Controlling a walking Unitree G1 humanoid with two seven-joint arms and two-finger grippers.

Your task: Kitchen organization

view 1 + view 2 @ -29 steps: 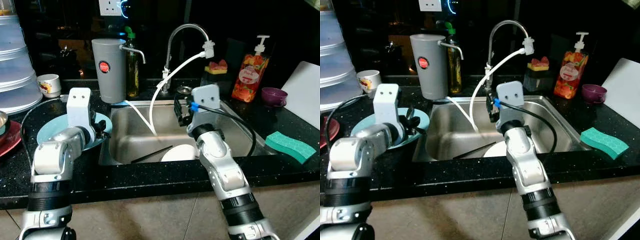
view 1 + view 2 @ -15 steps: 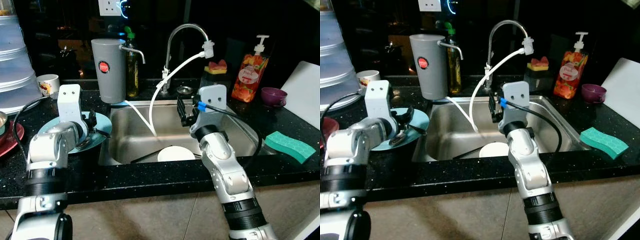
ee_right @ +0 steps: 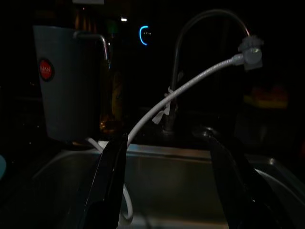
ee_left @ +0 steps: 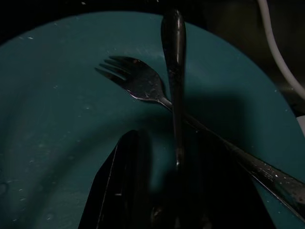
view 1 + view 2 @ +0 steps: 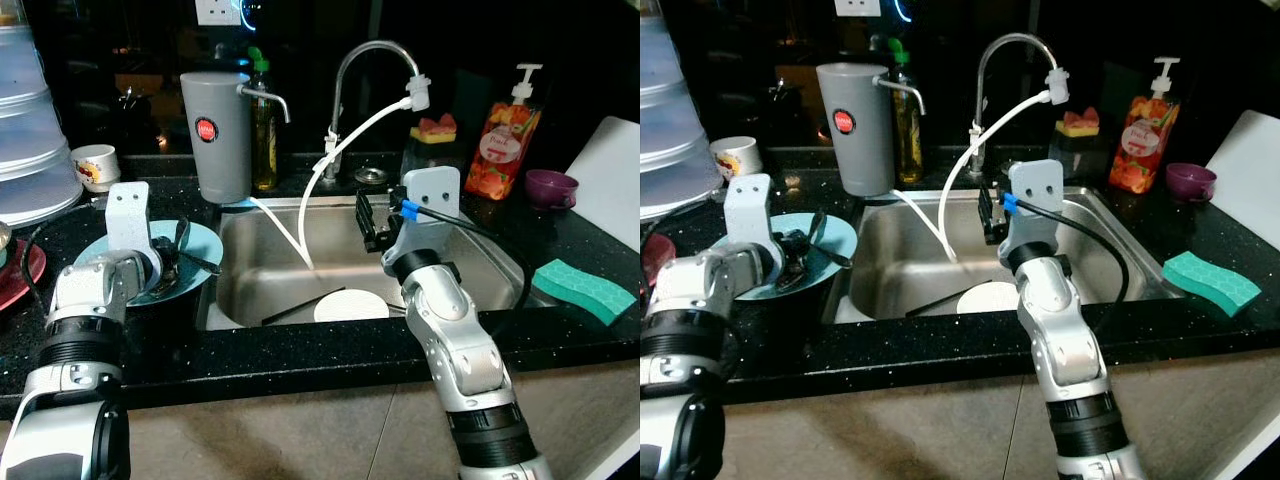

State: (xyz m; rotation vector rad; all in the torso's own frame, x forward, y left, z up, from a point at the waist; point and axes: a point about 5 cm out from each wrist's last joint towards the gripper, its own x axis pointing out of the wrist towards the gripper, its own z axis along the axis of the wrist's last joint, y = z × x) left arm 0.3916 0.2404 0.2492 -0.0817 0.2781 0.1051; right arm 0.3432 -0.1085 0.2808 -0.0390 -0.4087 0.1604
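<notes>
- Standing at the black speckled stone table, I see the left end effector low over the round teal plate left of the stainless steel sink.
- On that plate lie a dark metal fork and a dark metal spoon, the spoon's handle crossing over the fork's.
- One black finger of the left end effector rests on the plate just beside the spoon's handle; whether it pinches anything I cannot tell.
- The right end effector hangs over the sink with its fingers spread and nothing between them, facing the curved chrome tap and the grey cylindrical dispenser.
- A round white plate lies in the sink bottom, with a thin dark stick beside it.
- A green sponge lies on the table to the right.
</notes>
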